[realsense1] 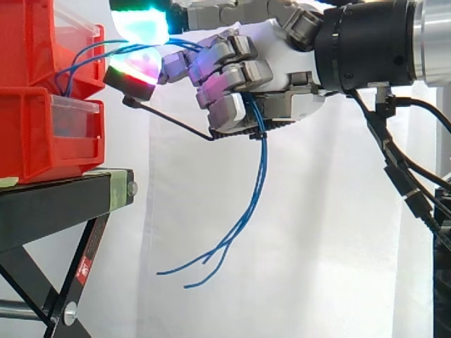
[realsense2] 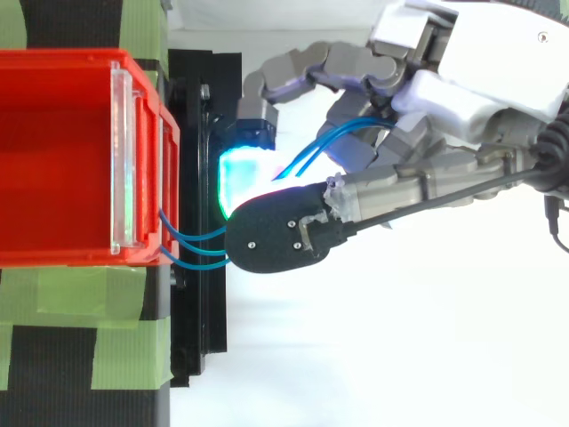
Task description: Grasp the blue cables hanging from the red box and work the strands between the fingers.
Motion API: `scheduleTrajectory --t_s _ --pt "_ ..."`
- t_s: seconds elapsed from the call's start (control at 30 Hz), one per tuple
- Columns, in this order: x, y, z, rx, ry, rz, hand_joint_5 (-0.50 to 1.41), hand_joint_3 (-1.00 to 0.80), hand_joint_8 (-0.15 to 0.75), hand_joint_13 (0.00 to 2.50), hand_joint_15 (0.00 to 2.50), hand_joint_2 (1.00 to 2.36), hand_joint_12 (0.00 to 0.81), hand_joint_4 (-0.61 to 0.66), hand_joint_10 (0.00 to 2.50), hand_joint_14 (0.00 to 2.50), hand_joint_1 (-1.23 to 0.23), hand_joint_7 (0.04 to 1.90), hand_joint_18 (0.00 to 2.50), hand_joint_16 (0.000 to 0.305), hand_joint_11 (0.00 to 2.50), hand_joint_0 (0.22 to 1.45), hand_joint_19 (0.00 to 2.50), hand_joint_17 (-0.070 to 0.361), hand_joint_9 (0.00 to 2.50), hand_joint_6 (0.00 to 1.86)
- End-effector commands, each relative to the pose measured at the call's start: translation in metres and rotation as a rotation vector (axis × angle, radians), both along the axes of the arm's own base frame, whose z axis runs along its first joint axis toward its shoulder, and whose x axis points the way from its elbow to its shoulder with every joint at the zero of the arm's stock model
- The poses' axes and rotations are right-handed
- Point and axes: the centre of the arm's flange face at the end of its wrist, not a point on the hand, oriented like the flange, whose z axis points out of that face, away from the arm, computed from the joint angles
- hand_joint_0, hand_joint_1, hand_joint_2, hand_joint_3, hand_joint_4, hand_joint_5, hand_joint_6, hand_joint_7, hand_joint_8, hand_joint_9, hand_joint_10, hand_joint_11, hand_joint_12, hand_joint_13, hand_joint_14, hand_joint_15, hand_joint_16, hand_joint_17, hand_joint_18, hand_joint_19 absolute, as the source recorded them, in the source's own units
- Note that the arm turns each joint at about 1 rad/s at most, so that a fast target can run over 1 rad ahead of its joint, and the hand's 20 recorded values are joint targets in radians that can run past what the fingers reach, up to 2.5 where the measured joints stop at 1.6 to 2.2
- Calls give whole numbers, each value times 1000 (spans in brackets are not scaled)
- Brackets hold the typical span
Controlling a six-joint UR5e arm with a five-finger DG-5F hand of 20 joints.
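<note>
My fingers (realsense1: 236, 74) curl round the blue cables (realsense1: 262, 162), which run from the red box (realsense2: 62, 60) through my hand (realsense1: 282, 49) and dangle below it. I should roll the strands gently, without tugging them from the box.

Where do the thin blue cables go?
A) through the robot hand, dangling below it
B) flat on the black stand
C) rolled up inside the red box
A: the thin blue cables leave the red plastic box, pass through the robot hand's curled fingers and dangle below.
</note>
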Motion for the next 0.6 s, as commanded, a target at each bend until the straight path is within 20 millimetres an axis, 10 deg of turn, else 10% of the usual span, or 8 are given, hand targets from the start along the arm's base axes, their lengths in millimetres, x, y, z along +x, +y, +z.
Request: scheduleTrajectory --t_s 0.0,0.13,0.2,0.33,0.57 --pt "1 0 1 -6 -7 -9 536 109 491 1973 1634 1013 681 257 2500 2500 -550 1433 2500 225 2500 1145 868 168 1853 6" --pt "1 1 1 -6 -7 -10 569 140 491 1973 1634 1016 681 203 2500 2500 -575 1507 2500 225 2500 1193 868 168 1853 2" --pt "1 1 1 -6 -7 -12 345 154 491 1973 1634 1014 681 165 2500 2500 -607 1226 2500 225 2500 1201 868 168 1853 624" --pt "1 1 1 -6 -7 -12 85 202 491 1973 1634 1010 681 134 2500 2500 -703 1038 2500 225 2500 1170 868 168 1853 1196" --pt "1 1 1 -6 -6 -13 -10 -26 491 1973 1634 1004 681 188 2500 2500 -771 950 2500 225 2500 887 868 168 1853 1387"
